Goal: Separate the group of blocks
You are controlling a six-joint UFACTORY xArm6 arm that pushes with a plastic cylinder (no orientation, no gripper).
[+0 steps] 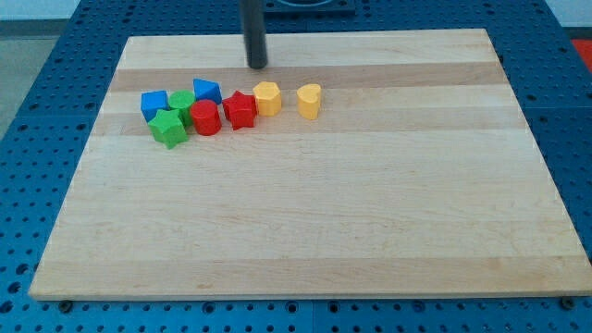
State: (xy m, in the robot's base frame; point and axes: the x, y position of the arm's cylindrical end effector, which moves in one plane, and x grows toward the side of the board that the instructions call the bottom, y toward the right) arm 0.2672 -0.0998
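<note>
A cluster of blocks sits at the board's upper left. A blue cube (154,103) is at its left end, with a green star (169,128) below it and a green block (182,103) beside it. A blue block (207,92) lies above a red cylinder-like block (205,118). A red star (240,110) touches a yellow hexagon block (267,97). A yellow heart-shaped block (310,100) stands a little apart at the right. My tip (257,65) is above the cluster, just above the yellow hexagon, touching nothing.
The blocks lie on a pale wooden board (314,213), which rests on a blue perforated table (28,185). The board's top edge is close behind my tip.
</note>
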